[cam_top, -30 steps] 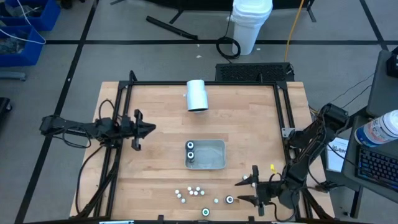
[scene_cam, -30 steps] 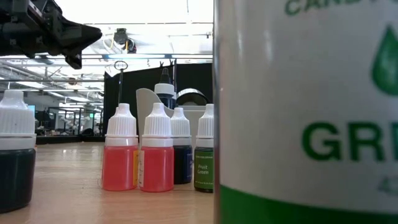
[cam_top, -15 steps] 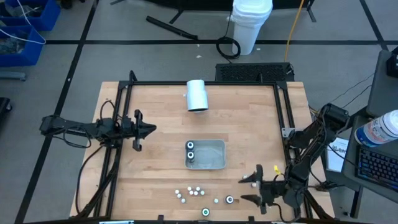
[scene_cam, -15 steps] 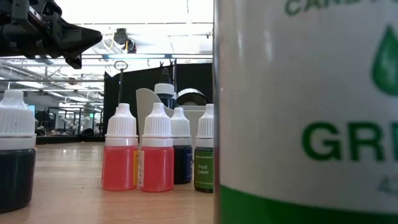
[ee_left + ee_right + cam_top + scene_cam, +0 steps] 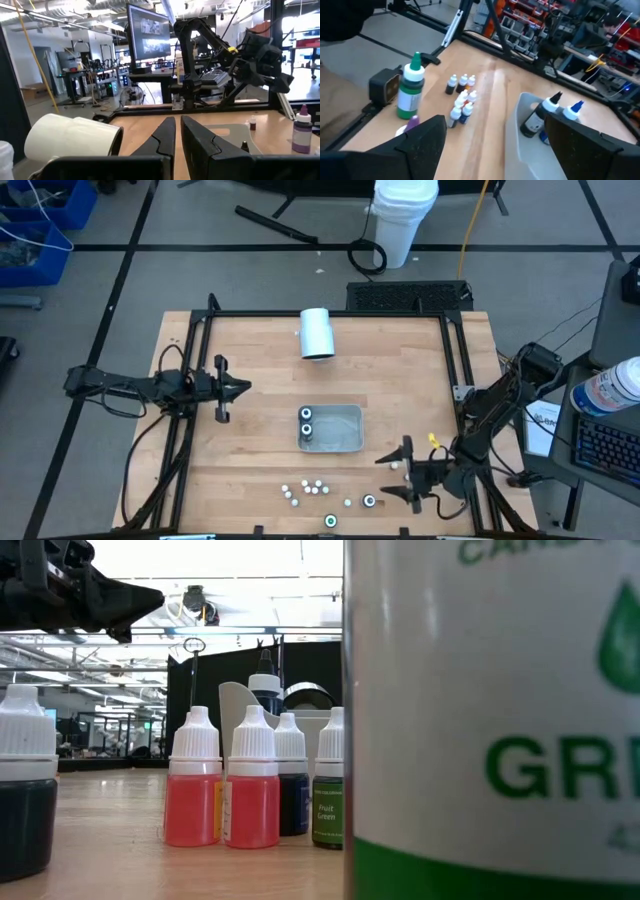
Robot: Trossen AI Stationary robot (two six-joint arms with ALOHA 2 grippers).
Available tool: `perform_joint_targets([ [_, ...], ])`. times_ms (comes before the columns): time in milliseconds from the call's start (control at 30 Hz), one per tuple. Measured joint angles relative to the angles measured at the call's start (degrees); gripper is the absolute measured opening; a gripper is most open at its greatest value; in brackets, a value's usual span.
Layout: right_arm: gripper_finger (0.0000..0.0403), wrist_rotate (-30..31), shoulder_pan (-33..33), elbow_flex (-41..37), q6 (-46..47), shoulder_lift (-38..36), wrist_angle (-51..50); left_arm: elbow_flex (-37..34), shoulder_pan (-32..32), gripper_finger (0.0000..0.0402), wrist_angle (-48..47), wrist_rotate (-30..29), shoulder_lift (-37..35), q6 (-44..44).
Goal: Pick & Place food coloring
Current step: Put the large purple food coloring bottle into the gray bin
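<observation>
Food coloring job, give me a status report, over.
Right gripper open, empty, above table's front right. Left gripper shut, parked at left edge. Two bottles in grey tray; small bottles on table's front. Nothing blocking them.

Pale wooden table (image 5: 400, 370), grey metal-looking tray (image 5: 345, 442), glossy plastic bottles (image 5: 225, 790).

A large green-labelled bottle (image 5: 490, 720) close to the low camera shows cut-off letters "GRE" and "CAND". A small dark food coloring bottle (image 5: 328, 805) reads "Fruit Green".
</observation>
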Motion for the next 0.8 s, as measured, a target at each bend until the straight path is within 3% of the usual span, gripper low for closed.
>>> perform_joint_targets([
  [333,0.0323,0.0,3.3,-0.3,4.6,0.0,0.0,0.0,0.0,0.0037,-0.9,0.0,0.0,-4.8],
  [800,0.0329,0.0,2.1,-0.3,13.3,0.0,-5.1,0.0,0.0,0.0037,-2.3,0.1,0.0,-7.8],
])
